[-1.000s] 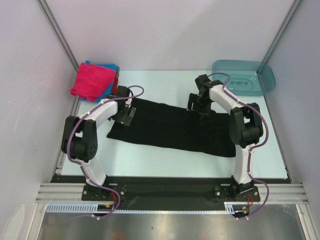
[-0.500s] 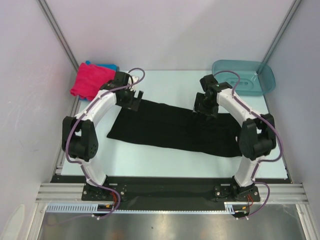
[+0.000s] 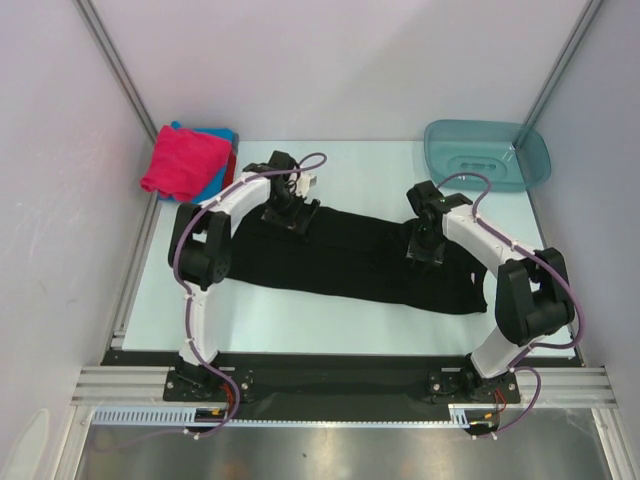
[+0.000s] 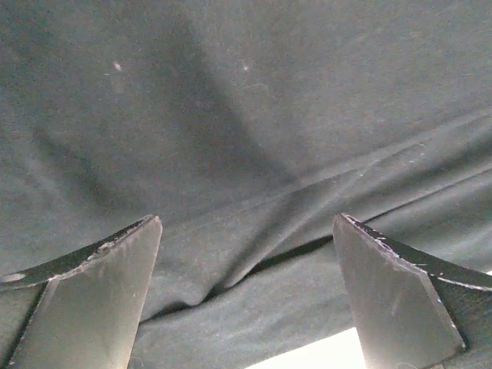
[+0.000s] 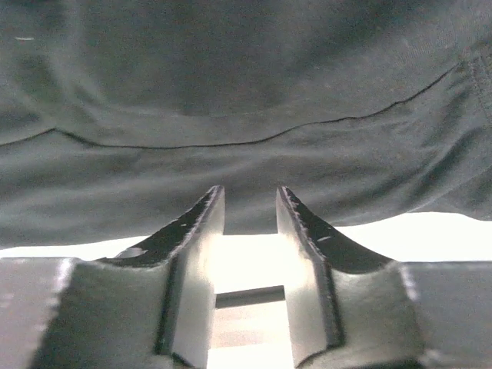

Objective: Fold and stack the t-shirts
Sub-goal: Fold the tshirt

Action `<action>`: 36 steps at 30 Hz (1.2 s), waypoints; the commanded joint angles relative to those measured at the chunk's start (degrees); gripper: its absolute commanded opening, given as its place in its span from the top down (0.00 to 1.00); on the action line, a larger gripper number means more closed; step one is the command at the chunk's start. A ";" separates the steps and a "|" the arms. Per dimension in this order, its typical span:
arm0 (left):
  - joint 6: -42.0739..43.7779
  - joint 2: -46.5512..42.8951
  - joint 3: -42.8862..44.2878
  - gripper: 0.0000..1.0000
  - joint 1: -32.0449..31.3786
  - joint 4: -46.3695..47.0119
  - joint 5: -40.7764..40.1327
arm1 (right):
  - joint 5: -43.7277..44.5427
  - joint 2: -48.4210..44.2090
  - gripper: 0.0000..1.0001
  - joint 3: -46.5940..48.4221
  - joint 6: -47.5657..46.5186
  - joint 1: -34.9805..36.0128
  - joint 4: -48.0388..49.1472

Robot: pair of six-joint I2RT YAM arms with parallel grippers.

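The large black t-shirt (image 3: 350,260) lies on the table folded into a long band. My left gripper (image 3: 292,212) is over its far edge near the left end, jaws wide open. In the left wrist view the left gripper (image 4: 246,231) has black cloth (image 4: 231,115) with folds and a strip of white table beneath it. My right gripper (image 3: 424,250) is over the band's right part. In the right wrist view the right gripper (image 5: 250,196) has its jaws narrowed, a gap still between them, and the shirt's edge (image 5: 250,219) lies between the tips. A folded magenta-pink shirt (image 3: 180,160) rests on a blue one (image 3: 222,135) at the far left corner.
A translucent teal basin (image 3: 490,155) stands at the far right corner. White walls and metal posts enclose the table (image 3: 350,170) on three sides. A black rail (image 3: 330,375) with both arm bases runs along the near edge.
The left gripper has opened wide and moved right along the shirt's far edge. The right gripper has shifted right and nearer over the shirt, and its jaws have narrowed.
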 commanded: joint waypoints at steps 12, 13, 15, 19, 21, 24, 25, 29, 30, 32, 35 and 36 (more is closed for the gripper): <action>0.18 4.66 5.72 0.00 0.17 -1.99 -2.44 | 4.25 9.68 0.71 -3.65 0.37 -2.85 9.47; 0.17 4.57 4.67 0.00 0.17 -2.00 -2.35 | 4.07 10.91 0.71 -3.03 0.20 -2.85 9.64; -0.17 4.22 3.96 0.00 0.17 -2.43 -2.35 | 3.55 13.72 0.72 -1.36 -0.51 -2.85 10.52; -1.14 5.53 3.61 0.00 0.26 -7.78 -0.69 | 2.05 18.38 0.72 3.20 -1.65 -3.11 11.14; -2.63 4.58 1.42 0.00 0.26 -7.63 -0.16 | 1.70 21.45 0.71 7.05 -2.53 -3.03 10.70; -4.56 2.56 -4.38 0.00 0.87 -6.13 2.74 | 1.08 26.28 0.71 13.72 -3.32 -3.11 8.86; -4.92 2.03 -6.92 0.00 0.96 -5.87 3.44 | 0.39 27.43 0.70 15.41 -4.19 -3.20 7.81; -7.11 -1.84 -13.43 0.00 1.49 -5.16 5.81 | -0.85 33.49 0.69 25.08 -5.95 -3.20 4.64; -7.64 -2.98 -14.58 0.00 1.66 -5.16 6.17 | -1.11 34.73 0.68 26.93 -6.39 -3.11 3.85; -8.35 -5.78 -18.01 0.00 1.66 -5.07 6.61 | -2.25 38.50 0.68 32.97 -7.27 -3.20 1.74; -10.02 -10.09 -22.58 0.00 1.66 -4.72 10.47 | -4.71 43.25 0.66 41.05 -8.41 -3.11 -0.20; -10.89 -11.15 -23.72 0.00 1.66 -4.55 12.39 | -5.24 44.66 0.65 43.27 -8.68 -3.11 -1.07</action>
